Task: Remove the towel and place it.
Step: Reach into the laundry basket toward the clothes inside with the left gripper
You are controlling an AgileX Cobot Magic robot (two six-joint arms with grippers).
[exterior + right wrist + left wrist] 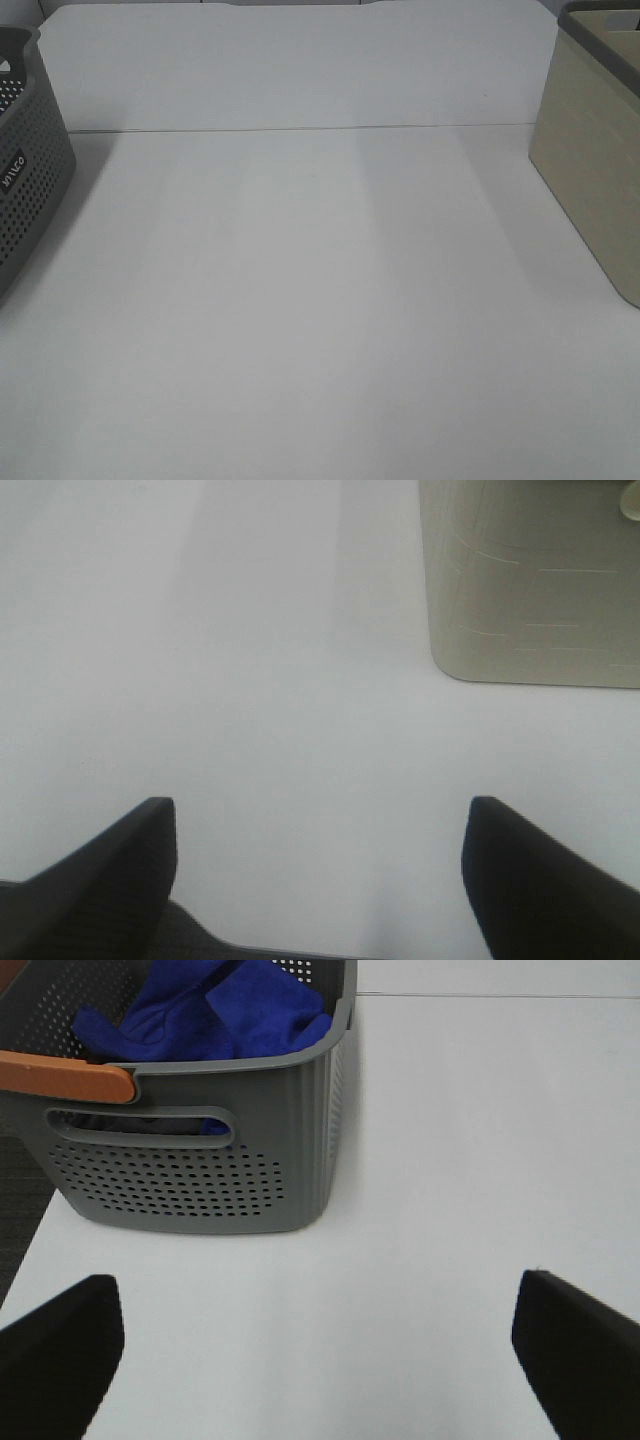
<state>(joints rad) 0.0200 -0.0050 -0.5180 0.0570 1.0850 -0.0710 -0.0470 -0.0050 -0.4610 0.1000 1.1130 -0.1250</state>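
Observation:
The royal-blue plush towel lies crumpled inside the grey perforated basket, seen in the left wrist view. That basket also shows at the left edge of the exterior high view, where the towel is hidden. My left gripper is open and empty, its fingers wide apart over the white table, short of the basket. My right gripper is open and empty over the bare table near the beige basket. Neither arm shows in the exterior high view.
The beige basket with a grey rim stands at the right edge of the white table. The grey basket has an orange handle. A thin seam crosses the table at the back. The table's left edge drops off beside the grey basket.

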